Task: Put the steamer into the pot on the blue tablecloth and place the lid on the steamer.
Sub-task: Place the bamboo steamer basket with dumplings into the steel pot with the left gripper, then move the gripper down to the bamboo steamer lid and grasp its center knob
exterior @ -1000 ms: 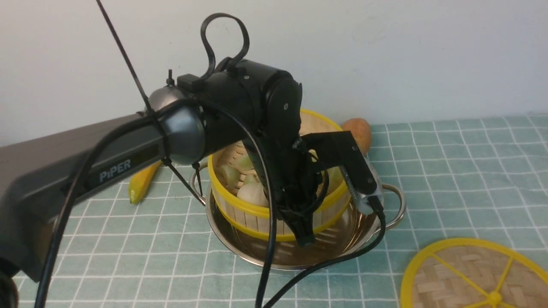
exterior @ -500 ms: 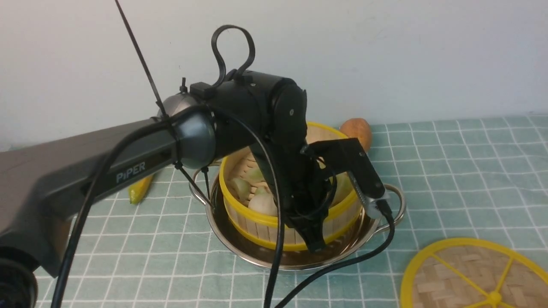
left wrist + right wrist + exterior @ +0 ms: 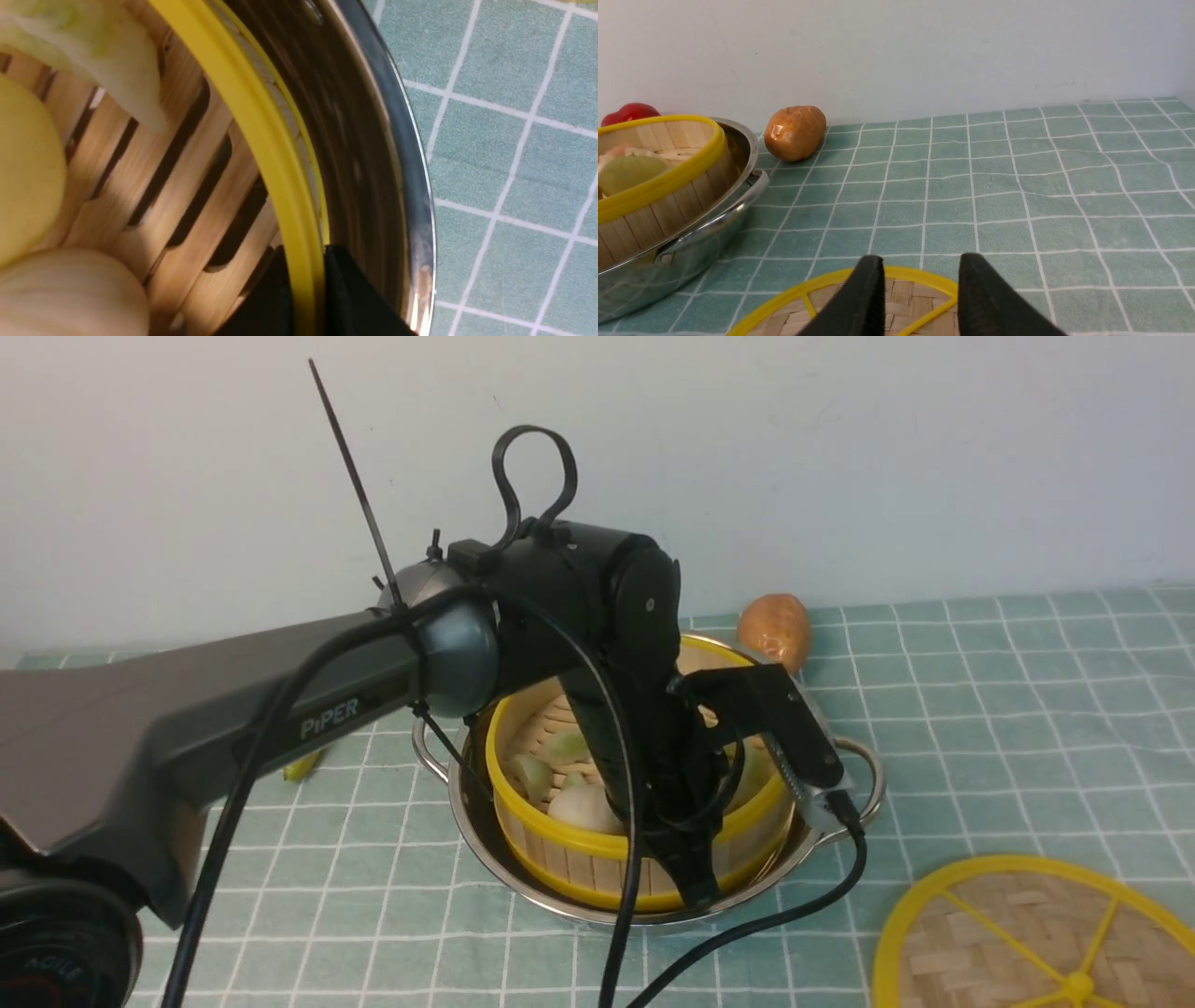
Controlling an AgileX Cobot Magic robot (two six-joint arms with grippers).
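Note:
The steamer (image 3: pixel 560 859), a bamboo basket with yellow rims and pale dumplings, sits low inside the steel pot (image 3: pixel 868 775) on the blue tablecloth (image 3: pixel 980 709). My left gripper (image 3: pixel 695 887) is shut on the steamer's near rim. In the left wrist view my black fingers (image 3: pixel 348 298) pinch the yellow rim (image 3: pixel 261 116) just inside the pot wall (image 3: pixel 383 140). The lid (image 3: pixel 1027 933) lies flat on the cloth at the front right. My right gripper (image 3: pixel 920 259) is open and empty, well above the table.
A brown potato (image 3: pixel 773 630) lies behind the pot by the wall. A yellow item (image 3: pixel 299 767) lies to the pot's left, mostly hidden by my left arm. A red pepper (image 3: pixel 629 112) shows behind the pot in the right wrist view.
My left arm has moved right and down with the steamer. The steamer has gone a little lower inside the pot.

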